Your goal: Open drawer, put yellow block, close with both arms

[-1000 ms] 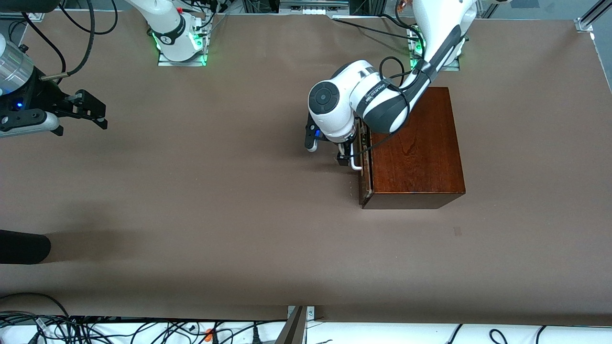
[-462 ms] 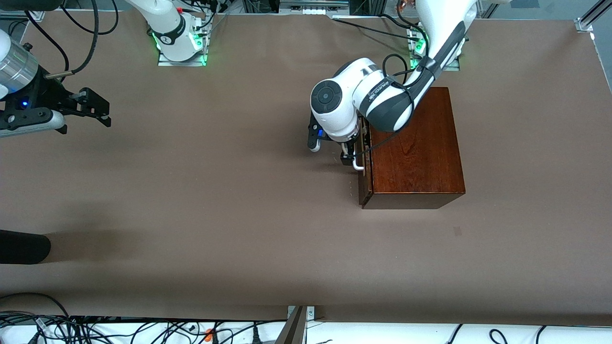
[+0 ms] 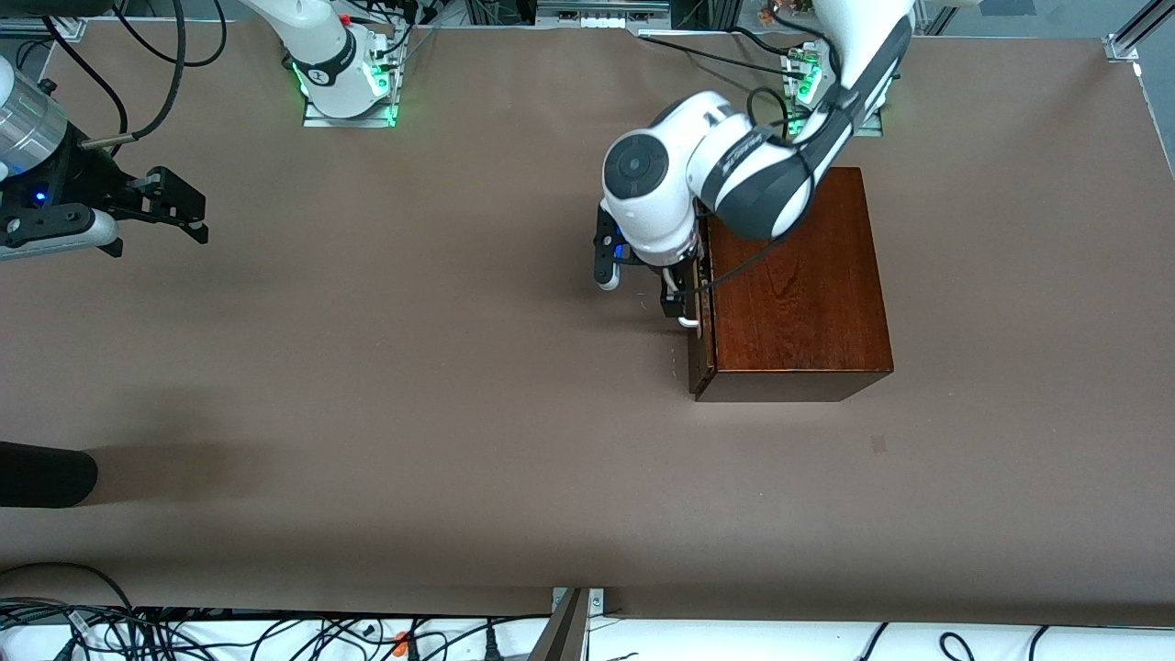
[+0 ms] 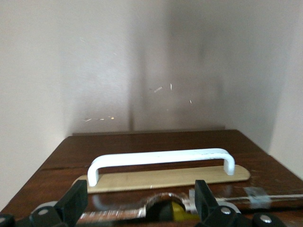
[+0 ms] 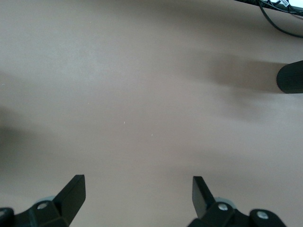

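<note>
Left gripper (image 3: 680, 305), jaws apart, faces the white handle (image 4: 161, 161) of the shut drawer (image 3: 699, 321); right gripper (image 3: 174, 209) waits, jaws apart, over bare worktop (image 3: 413, 413).

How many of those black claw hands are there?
2. The left gripper is at the drawer's white handle; the right gripper hangs open over bare table at the right arm's end.

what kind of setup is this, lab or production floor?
Looks like a robotics lab bench, not production. Two arms are bolted on base plates at the edge of a table covered in plain brown sheet, loose cables lie along its near edge, and the only prop is a wooden box.
</note>
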